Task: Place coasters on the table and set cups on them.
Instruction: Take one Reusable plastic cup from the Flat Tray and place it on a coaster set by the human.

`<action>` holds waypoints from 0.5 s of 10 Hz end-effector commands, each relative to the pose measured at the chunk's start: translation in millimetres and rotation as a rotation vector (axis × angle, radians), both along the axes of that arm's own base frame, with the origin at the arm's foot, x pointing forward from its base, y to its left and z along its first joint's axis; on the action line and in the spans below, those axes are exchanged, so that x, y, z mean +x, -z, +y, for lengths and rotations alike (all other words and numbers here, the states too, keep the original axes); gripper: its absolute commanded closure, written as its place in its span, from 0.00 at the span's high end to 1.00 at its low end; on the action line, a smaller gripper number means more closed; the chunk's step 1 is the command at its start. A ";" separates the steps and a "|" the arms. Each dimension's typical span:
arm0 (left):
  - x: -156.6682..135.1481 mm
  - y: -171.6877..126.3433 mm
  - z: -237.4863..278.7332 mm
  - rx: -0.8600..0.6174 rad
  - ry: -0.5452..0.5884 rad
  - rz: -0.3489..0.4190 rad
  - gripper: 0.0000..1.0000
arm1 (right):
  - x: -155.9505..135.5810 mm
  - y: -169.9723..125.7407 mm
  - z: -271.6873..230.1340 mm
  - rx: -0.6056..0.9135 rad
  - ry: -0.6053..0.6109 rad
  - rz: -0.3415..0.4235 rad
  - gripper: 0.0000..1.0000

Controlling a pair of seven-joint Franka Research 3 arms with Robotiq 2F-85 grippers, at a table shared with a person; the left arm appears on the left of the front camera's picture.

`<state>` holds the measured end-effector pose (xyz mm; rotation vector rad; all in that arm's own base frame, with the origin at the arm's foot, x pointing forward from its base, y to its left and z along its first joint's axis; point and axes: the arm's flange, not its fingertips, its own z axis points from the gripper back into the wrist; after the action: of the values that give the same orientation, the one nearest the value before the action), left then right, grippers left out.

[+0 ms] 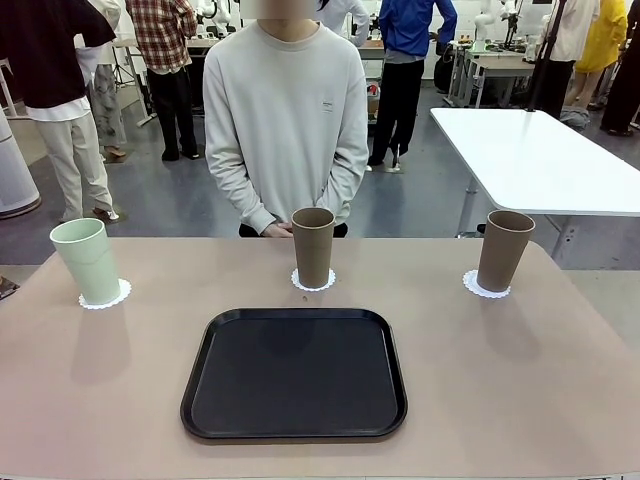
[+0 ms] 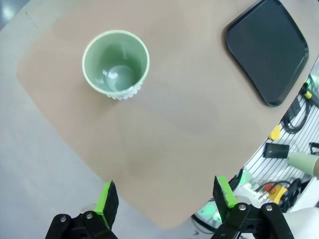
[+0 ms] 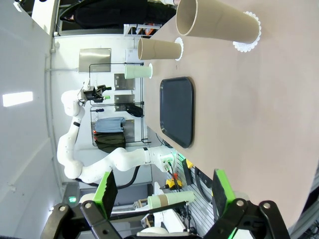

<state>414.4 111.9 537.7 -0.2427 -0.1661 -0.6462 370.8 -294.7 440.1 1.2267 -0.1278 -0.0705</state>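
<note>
Three cups stand upright on the beige table (image 1: 500, 380), each on a lacy white coaster. The mint green cup (image 1: 87, 260) is at the far left on its coaster (image 1: 105, 297). One brown cup (image 1: 313, 247) stands in the middle on a coaster (image 1: 313, 282). The other brown cup (image 1: 503, 250) is at the right on a coaster (image 1: 485, 287). My left gripper (image 2: 165, 196) is open, high above the table's edge and apart from the mint cup (image 2: 115, 63). My right gripper (image 3: 164, 191) is also open, well back from the nearest brown cup (image 3: 217, 22).
An empty black tray (image 1: 295, 372) lies in the middle near my side. A person (image 1: 285, 130) stands at the far edge with hands clasped. A white table (image 1: 530, 155) stands behind to the right. The left arm (image 3: 73, 167) shows far off in the right wrist view.
</note>
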 end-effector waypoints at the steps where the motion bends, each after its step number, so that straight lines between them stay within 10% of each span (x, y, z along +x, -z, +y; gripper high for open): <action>1: -55.7 29.4 -8.9 -0.015 -0.185 0.068 1.00 | -0.4 -0.6 0.4 0.001 0.002 0.001 1.00; 4: -92.1 53.8 -14.6 0.021 -0.172 0.124 1.00 | -0.4 -0.6 0.4 0.001 0.002 0.001 1.00; 5: -65.0 46.6 -6.1 0.015 -0.175 0.123 1.00 | -0.4 -0.6 0.4 0.001 0.002 0.001 1.00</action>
<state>328.8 100.6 479.4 -0.2550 -0.0534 -0.4558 370.8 -294.8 440.1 1.2268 -0.1279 -0.0706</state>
